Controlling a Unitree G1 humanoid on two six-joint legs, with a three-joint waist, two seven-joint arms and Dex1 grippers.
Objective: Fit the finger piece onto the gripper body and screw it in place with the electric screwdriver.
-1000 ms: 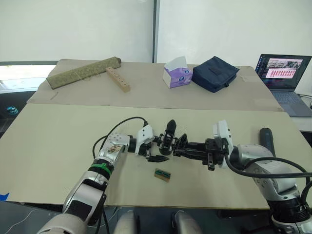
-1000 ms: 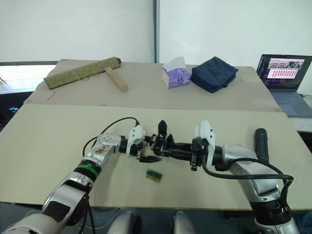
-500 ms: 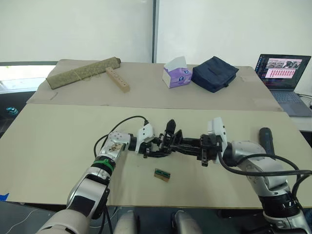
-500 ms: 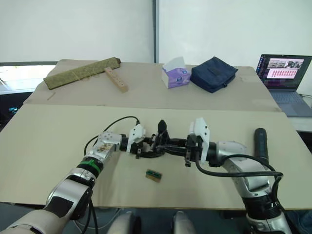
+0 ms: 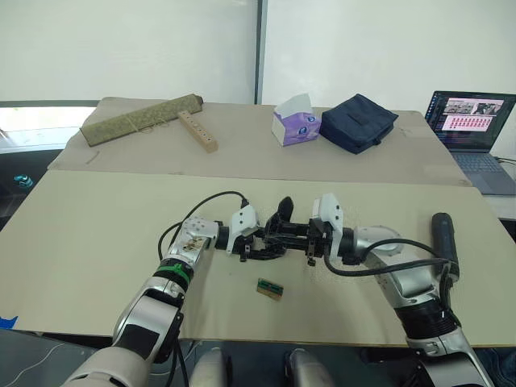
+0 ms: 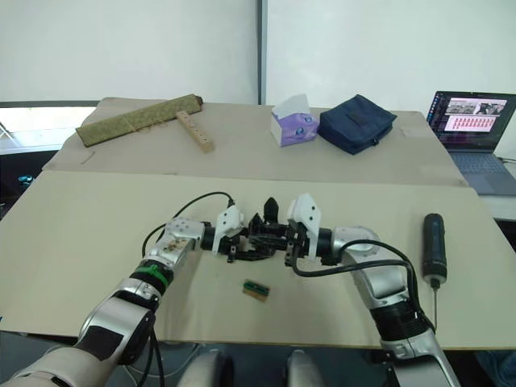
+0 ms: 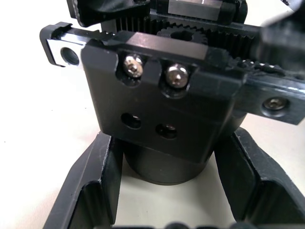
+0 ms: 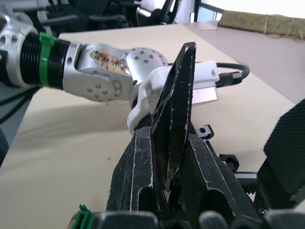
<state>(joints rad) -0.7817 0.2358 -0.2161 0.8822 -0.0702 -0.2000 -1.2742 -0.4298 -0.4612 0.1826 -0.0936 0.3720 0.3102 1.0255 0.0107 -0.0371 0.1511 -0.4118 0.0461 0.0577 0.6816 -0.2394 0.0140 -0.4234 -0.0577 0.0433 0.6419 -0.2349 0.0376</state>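
Observation:
My left gripper is shut on the gripper body, a black block with a round base, toothed racks and two screws, held just above the table. My right gripper is shut on the finger piece, a black pointed wedge. It meets the left one at mid-table, with the finger piece standing tip-up against the gripper body. The electric screwdriver, a thick black cylinder with a thin bit, lies on the table to the right, apart from both grippers.
A small green-and-brown block lies just in front of the grippers. On the back table are a rolled green mat, a wooden strip with holes, a tissue box and a dark blue bag, with a laptop on a separate surface to the right.
My right gripper has moved left with the finger piece, closing the gap until it reaches the gripper body. The left gripper has stayed nearly in place.

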